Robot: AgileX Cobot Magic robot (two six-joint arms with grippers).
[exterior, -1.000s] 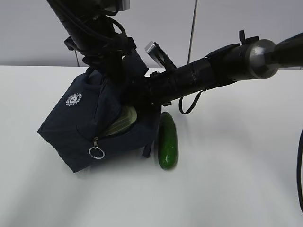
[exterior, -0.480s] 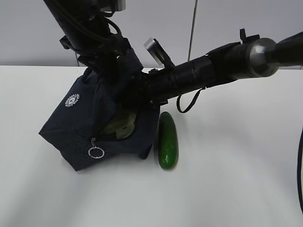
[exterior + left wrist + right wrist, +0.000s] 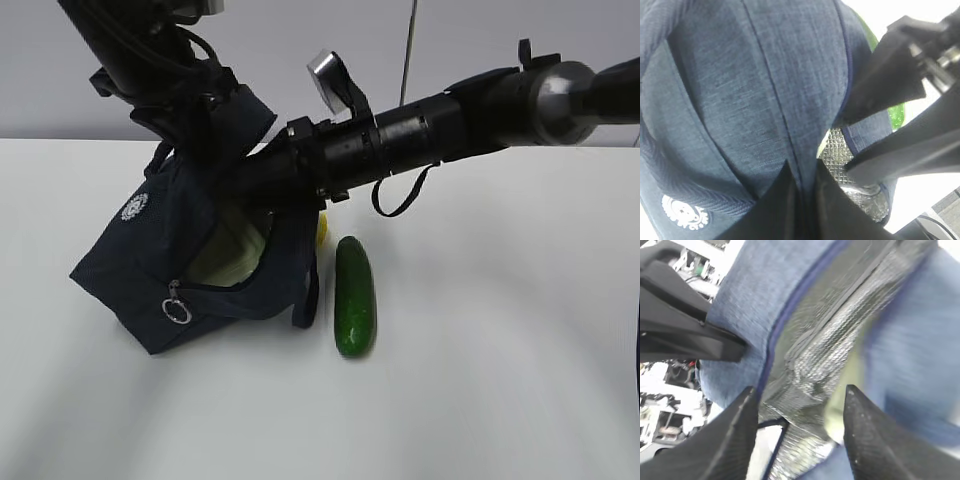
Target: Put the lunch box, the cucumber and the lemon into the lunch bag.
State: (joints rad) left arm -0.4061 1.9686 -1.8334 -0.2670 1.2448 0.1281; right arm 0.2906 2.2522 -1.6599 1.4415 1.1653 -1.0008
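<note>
From outside, the navy lunch bag (image 3: 150, 270) with its round white logo and silver ring pull sits tilted on the white bench (image 3: 500, 380), mouth gaping to show the pale lunch box (image 3: 235, 255) inside. The dark green cucumber (image 3: 354, 296) lies just beside it, long axis running toward the camera, a sliver of lemon (image 3: 321, 229) behind. At the left wrist, the left claw (image 3: 802, 200) is clenched on bag fabric. At the right wrist, the right claw (image 3: 797, 432) stands partly open, against the silver lining.
</note>
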